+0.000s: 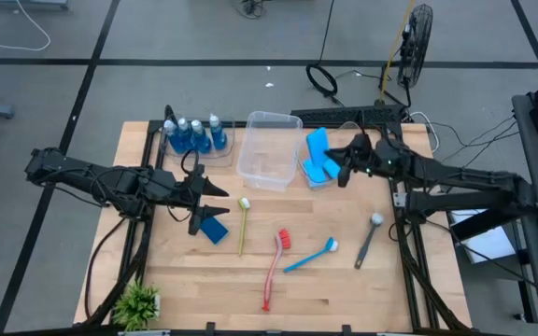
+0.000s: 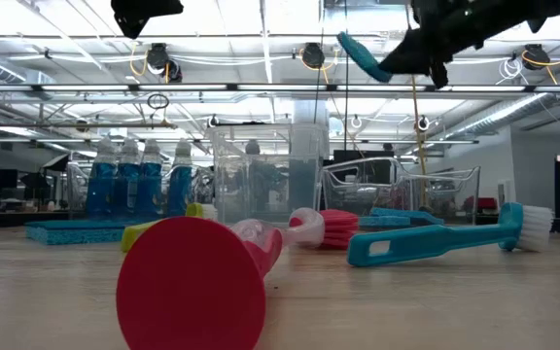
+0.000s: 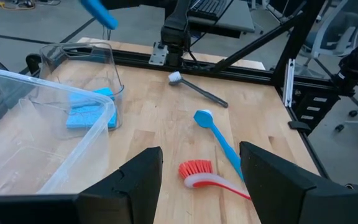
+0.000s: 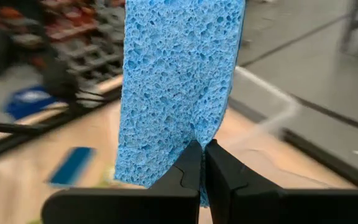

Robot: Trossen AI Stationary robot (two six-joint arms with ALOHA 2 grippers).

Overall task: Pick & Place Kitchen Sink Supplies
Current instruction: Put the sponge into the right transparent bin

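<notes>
Pinching a flat blue rectangular sponge by its lower edge in the right gripper, fingers squeezed tight on it, up in the air above the small clear plastic tub near the right side of the wooden table. Same sponge seen dangling high over the tubs in the low view. More blue sponges lying inside that small tub. Sitting empty just left of it, a taller clear plastic tub.

Hovering over the left half of the table with fingers spread wide and nothing between them: left gripper. Right beside it on the wood, another flat blue sponge.

Standing clustered at the back left, small clear bottles of blue liquid with pale caps.

Scattered across the middle: yellow-green long-handled dish brush, red long-handled dish brush, blue long-handled dish brush, grey long-handled dish brush furthest right. All flat on the table, apart from each other.

Parked at the front left corner, a small green spiky plant.
</notes>
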